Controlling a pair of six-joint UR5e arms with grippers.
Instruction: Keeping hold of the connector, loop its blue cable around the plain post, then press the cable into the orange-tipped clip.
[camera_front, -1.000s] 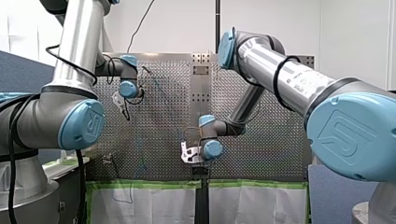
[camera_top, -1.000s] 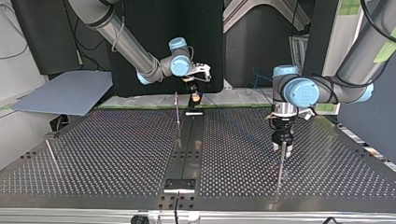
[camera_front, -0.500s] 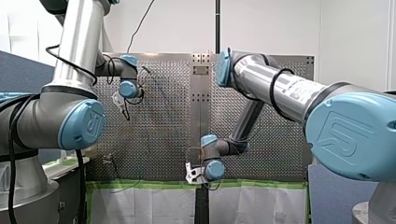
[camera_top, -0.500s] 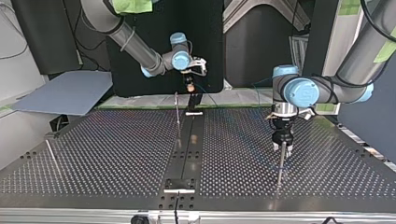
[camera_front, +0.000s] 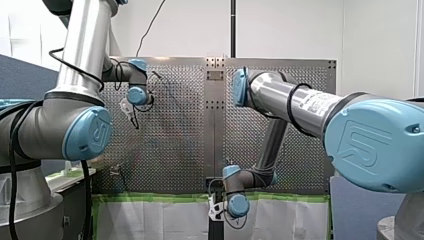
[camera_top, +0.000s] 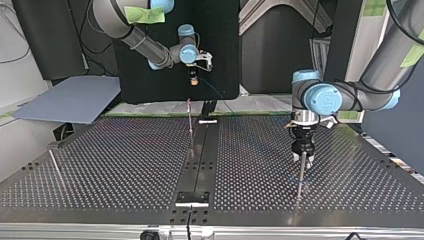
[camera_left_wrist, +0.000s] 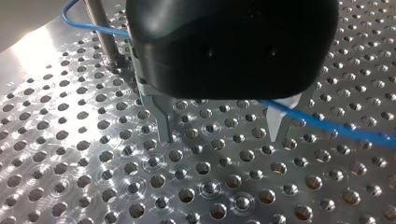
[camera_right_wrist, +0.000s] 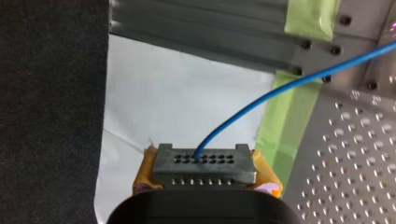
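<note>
Connector (camera_right_wrist: 204, 163) clamped by right gripper (camera_right_wrist: 204, 176), wrist view only | left gripper (camera_left_wrist: 220, 137) apart, blue cable (camera_left_wrist: 336, 125) by finger

My right claw (camera_top: 193, 82) carried the connector (camera_right_wrist: 204, 163) back — off the table (camera_top: 100, 165).

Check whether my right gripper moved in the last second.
Yes. In the top view my right gripper, holding the connector, has drawn back and upward, away from the thin post.

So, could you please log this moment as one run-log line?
right gripper: shut on connector | blue cable: runs toward table | left gripper: jaws open, beside post
</note>
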